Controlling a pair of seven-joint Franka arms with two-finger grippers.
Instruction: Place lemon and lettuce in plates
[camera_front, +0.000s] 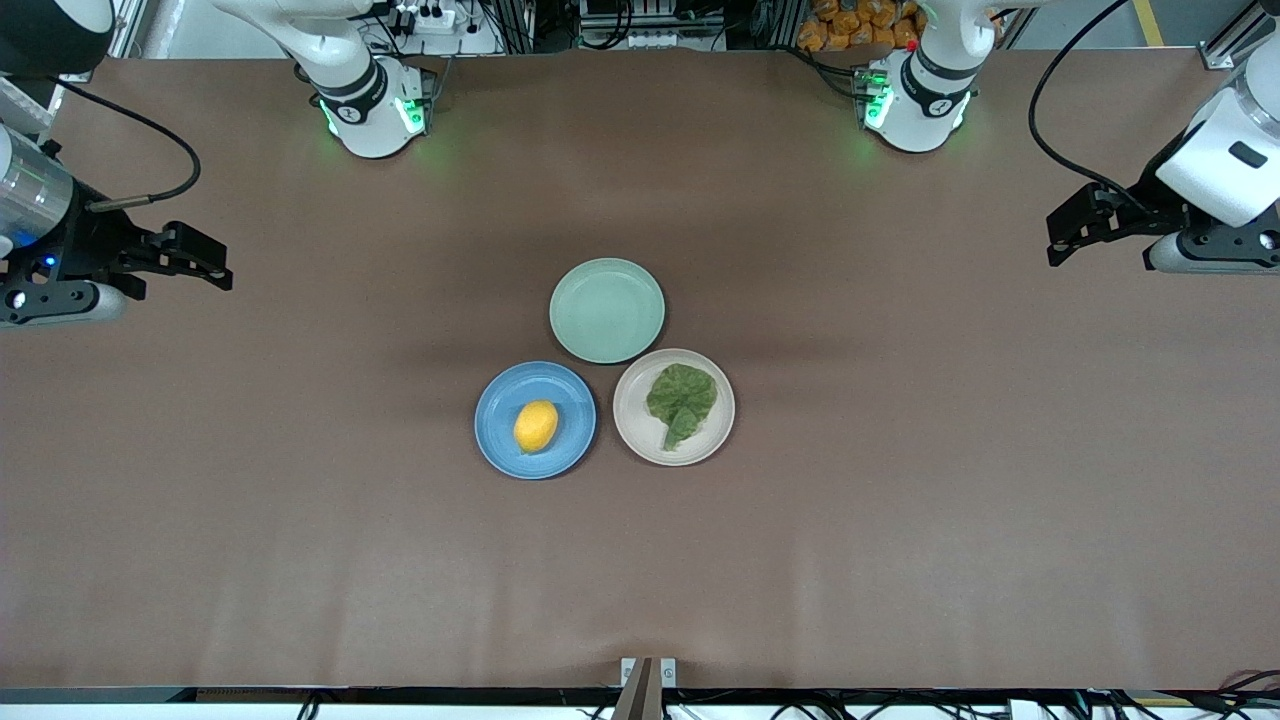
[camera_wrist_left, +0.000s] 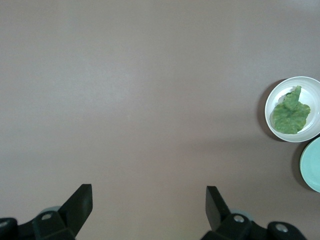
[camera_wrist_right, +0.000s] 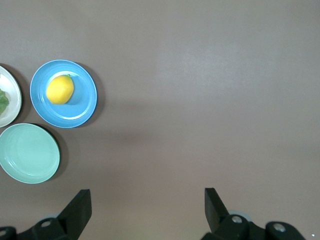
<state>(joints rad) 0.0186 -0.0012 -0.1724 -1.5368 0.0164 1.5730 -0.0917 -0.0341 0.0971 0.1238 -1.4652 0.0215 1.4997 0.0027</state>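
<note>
Right gripper (camera_front: 205, 268): fingers spread, empty, over bare table (camera_front: 300, 520) at the right arm's end; arm waiting. Blue plate (camera_front: 500, 440): holds the lemon (camera_front: 536, 426). Pale green plate (camera_front: 607, 310): farther from the front camera, close to both others. Beige plate (camera_front: 630, 425): holds the lettuce (camera_front: 681, 400). Left gripper (camera_front: 1068, 232): fingers spread, empty, over the left arm's end; arm waiting.
</note>
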